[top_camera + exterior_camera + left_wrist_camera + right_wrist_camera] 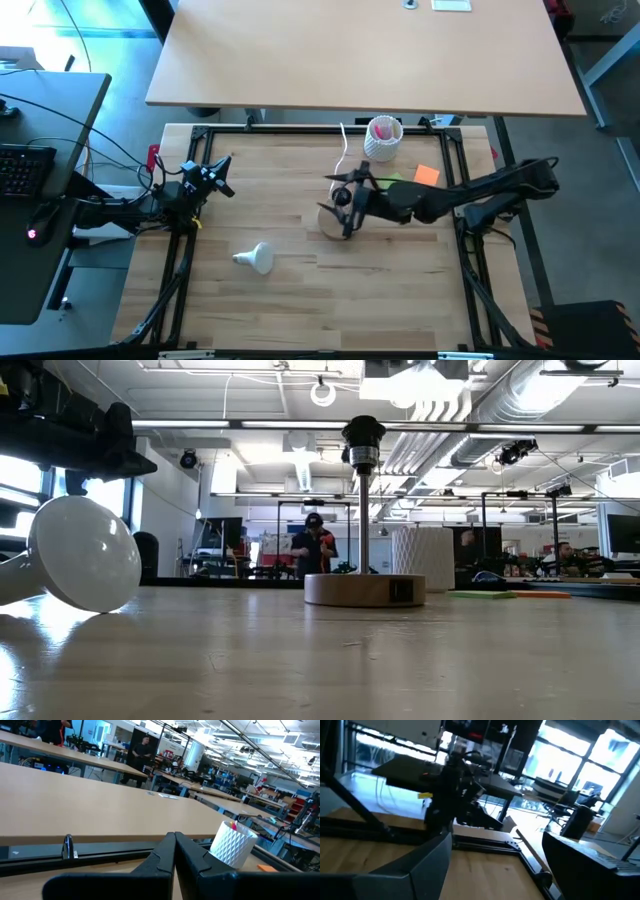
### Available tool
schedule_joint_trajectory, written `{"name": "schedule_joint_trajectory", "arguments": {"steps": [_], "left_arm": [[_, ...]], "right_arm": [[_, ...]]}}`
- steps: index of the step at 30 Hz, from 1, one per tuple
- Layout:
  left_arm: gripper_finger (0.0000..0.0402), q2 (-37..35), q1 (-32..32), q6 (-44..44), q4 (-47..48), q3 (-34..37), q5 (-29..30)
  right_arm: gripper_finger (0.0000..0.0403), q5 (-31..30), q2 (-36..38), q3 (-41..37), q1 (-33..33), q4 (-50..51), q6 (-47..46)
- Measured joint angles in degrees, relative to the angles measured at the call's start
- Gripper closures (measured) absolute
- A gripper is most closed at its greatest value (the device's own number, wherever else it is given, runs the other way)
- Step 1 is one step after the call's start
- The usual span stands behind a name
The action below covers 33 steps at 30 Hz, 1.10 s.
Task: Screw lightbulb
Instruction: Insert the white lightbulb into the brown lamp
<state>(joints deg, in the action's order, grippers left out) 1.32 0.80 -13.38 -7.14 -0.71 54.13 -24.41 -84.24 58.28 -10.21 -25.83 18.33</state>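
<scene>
Right gripper [343, 198] hovers over the wooden disc stand [331, 222], fingers spread wide, nothing between them. Lightbulb [256, 259] lies on its side on the table [400, 290], well apart from that gripper, toward the left arm's side, globe untouched. Left gripper [222, 176] waits near the table's left edge, fingers pressed together, empty. White perforated cup [382, 137] stands just beyond the right gripper.

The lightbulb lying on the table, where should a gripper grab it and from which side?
Probably the round globe of the lightbulb, taken from the right arm's side. It lies on its side, narrow neck pointing toward the left arm's side, so the globe is the widest part and the screw base stays free.
</scene>
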Motion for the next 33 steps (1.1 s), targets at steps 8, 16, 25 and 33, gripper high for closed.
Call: {"name": "schedule_joint_trajectory", "arguments": {"steps": [8,16,25,33], "left_arm": [[0.0400,0.0,0.0,0.0,-0.7,0.0,0.0],[0.0401,0.0,-0.1,-2.9,1.1,0.0,-5.1],[0.0400,1.3,-0.1,-3.9,3.4,0.0,-18.2],[0.0401,6.0,-0.1,-7.3,8.0,-1.0,-45.2]], "right_arm": [[0.0093,15.1,-12.1,14.8,-1.1,7.3,-0.4],[0.0093,25.1,-29.6,27.2,-1.1,7.8,-3.1],[0.0093,32.4,-41.4,41.3,-0.3,16.4,-9.2],[0.0093,26.1,-42.5,45.2,-3.4,28.3,-10.4]]}}
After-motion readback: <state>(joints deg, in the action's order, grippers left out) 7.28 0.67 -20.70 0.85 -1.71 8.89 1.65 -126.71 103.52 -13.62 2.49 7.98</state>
